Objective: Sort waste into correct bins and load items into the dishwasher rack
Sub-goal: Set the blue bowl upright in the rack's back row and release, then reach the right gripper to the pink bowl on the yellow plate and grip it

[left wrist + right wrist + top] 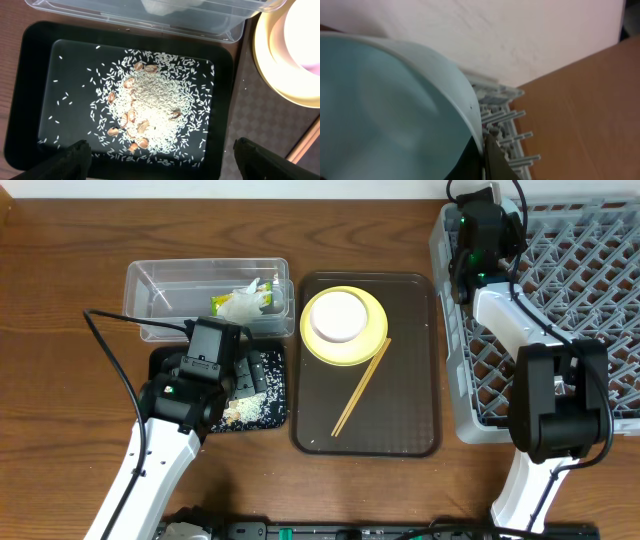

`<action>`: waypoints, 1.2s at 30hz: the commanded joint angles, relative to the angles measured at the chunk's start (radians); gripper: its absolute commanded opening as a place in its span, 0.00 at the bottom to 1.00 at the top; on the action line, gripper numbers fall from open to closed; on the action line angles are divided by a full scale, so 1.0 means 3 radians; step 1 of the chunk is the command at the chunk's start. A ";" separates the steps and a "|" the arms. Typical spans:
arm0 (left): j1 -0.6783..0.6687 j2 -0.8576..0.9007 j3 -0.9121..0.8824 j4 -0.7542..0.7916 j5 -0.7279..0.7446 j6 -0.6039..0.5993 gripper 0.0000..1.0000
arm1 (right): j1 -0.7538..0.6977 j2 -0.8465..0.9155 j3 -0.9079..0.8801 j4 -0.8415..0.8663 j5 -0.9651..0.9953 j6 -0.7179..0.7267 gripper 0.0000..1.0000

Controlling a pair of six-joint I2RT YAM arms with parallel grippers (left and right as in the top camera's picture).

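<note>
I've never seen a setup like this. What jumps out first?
The pile of rice grains with brown bits in the black tray under the open left end effector probably catches the eye first. Next, the bright yellow plate holding a white bowl on the brown serving tray, and the big grey rack at right. A light blue bowl fills the right wrist view.

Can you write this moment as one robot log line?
left end effector: open over rice in black tray | right end effector: holding light blue bowl at dishwasher rack | wrapper: in clear tub
</note>
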 commanded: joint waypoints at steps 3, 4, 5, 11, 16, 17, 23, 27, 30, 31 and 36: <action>0.0018 -0.0023 0.0019 0.0008 -0.0027 -0.0033 0.93 | 0.0032 0.0013 0.0015 -0.0370 0.0057 0.0462 0.01; 0.0018 -0.0023 0.0019 0.0008 -0.0028 -0.0033 0.93 | 0.0039 -0.0003 0.0015 -0.0468 0.0057 0.0543 0.01; 0.0018 -0.0023 0.0019 0.0008 -0.0028 -0.0032 0.93 | 0.0051 -0.0018 0.0015 -0.0585 0.0055 0.0628 0.01; 0.0018 -0.0023 0.0019 0.0009 -0.0028 -0.0032 0.93 | 0.0058 -0.0337 0.0017 -0.1389 -0.0304 0.1236 0.12; 0.0018 -0.0023 0.0019 0.0031 -0.0028 -0.0032 0.93 | 0.0060 -0.0739 0.0017 -0.1895 -0.0877 0.1265 0.41; 0.0018 -0.0023 0.0019 0.0031 -0.0028 -0.0033 0.93 | 0.0058 -0.0816 0.0017 -0.2004 -0.1001 0.1266 0.50; 0.0018 -0.0023 0.0019 0.0029 -0.0028 -0.0032 0.93 | 0.0060 -0.1223 0.0017 -0.2476 -0.2241 0.1428 0.66; 0.0018 -0.0023 0.0019 0.0001 -0.0028 -0.0032 0.93 | 0.0069 -0.1347 0.0017 -0.2566 -0.3273 0.1999 0.56; 0.0018 -0.0011 0.0019 0.0004 -0.0027 -0.0032 0.93 | 0.0150 -0.1308 0.0015 -0.2581 -0.3702 0.2364 0.56; 0.0018 -0.0006 0.0019 0.0004 -0.0028 -0.0032 0.93 | 0.0205 -0.1279 0.0013 -0.2590 -0.3730 0.2422 0.56; 0.0018 -0.0004 0.0018 -0.0019 -0.0029 -0.0032 0.93 | 0.0558 -0.1015 0.0000 -0.2571 -0.3520 0.2448 0.56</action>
